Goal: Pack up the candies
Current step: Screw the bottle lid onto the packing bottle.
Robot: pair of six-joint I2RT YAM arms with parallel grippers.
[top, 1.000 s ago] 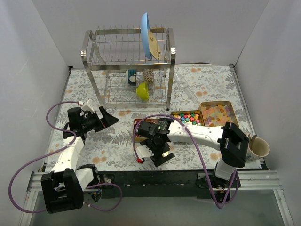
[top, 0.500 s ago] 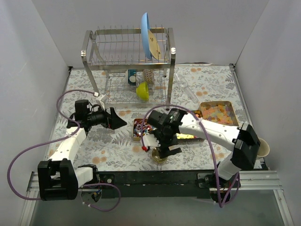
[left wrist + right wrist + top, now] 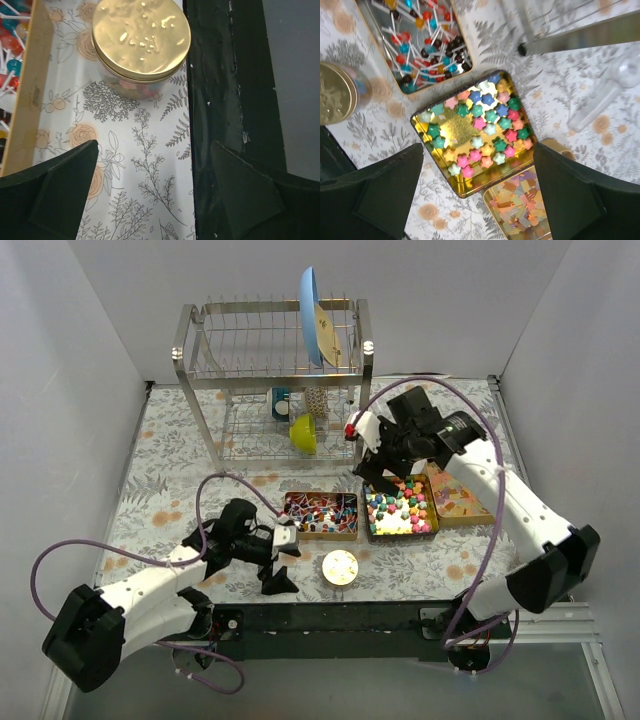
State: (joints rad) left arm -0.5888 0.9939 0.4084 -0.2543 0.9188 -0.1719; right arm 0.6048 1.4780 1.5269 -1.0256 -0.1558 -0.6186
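Observation:
The candies lie in three gold trays. Red and blue lollipops fill the left tray [image 3: 320, 516] [image 3: 420, 40], multicoloured stars the middle tray [image 3: 400, 512] [image 3: 475, 130], and pastel translucent pieces the right tray [image 3: 462, 496] [image 3: 535, 207]. A jar with a round gold lid [image 3: 340, 567] [image 3: 141, 37] stands in front of the trays, with coloured sweets showing through its glass. My left gripper [image 3: 283, 565] [image 3: 152, 195] is open, low on the cloth just left of the jar, holding nothing. My right gripper [image 3: 380, 468] [image 3: 477, 192] hangs open and empty high above the star tray.
A metal dish rack [image 3: 270, 380] stands at the back with a blue plate [image 3: 312, 315] and a green bowl [image 3: 304, 432]. A clear plastic scoop [image 3: 395, 430] [image 3: 600, 95] lies beside it. The table's black front edge [image 3: 225, 100] runs right beside the jar.
My left arm swung from the left side to the front centre beside the jar. My right arm rose from the jar and moved back over the trays, uncovering them.

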